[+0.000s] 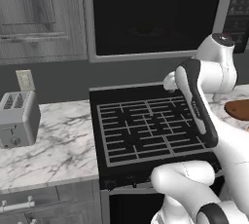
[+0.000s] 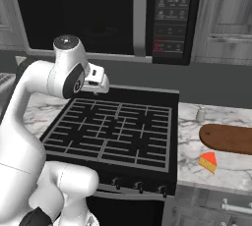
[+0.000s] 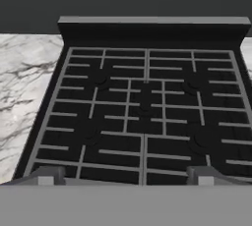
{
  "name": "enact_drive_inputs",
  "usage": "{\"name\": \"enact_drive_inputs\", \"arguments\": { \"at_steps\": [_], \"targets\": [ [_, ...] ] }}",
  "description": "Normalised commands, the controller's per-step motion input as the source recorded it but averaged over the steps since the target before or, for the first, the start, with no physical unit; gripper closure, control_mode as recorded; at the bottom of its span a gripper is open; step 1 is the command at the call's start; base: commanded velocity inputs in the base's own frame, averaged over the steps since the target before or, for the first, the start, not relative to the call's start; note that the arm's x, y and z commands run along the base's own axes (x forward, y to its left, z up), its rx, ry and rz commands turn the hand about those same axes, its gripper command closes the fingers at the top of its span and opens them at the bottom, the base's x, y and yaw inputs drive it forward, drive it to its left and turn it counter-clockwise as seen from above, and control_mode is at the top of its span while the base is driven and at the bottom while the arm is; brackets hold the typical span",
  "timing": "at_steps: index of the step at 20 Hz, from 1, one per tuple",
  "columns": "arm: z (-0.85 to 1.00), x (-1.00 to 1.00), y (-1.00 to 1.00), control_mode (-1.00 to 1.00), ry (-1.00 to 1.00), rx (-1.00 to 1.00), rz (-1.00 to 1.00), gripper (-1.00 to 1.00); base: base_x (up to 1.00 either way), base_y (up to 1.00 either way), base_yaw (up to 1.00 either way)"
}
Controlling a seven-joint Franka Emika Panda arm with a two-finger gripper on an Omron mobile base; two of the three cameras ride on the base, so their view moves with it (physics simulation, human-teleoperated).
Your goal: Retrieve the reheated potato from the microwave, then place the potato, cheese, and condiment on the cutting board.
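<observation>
I am hovering my tool (image 3: 126, 177), jaws wide apart and empty, over the stove (image 1: 146, 125). The microwave (image 2: 98, 14) above is closed, the potato presumably inside; next I am needing to reach up and open its door.

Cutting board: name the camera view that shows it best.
Right base view: the cutting board lies in plain sight on the marble counter, cut off only at the frame edge. The left base view catches only its end behind the arm.
</observation>
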Motion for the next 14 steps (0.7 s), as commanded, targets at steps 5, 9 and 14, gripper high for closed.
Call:
{"name": "enact_drive_inputs", "arguments": {
  "at_steps": [5, 9, 14],
  "targets": [
    [0.47, -0.12, -0.47, -1.0, -0.02, 0.0, 0.0, -1.0, 0.0, 0.0, 0.0],
    [0.46, -0.11, -0.51, -1.0, -0.07, 0.0, 0.0, -1.0, 0.0, 0.0, 0.0],
    [0.37, -0.19, -0.44, -1.0, -0.09, 0.0, 0.01, -1.0, 0.0, 0.0, 0.0]
  ]
}}
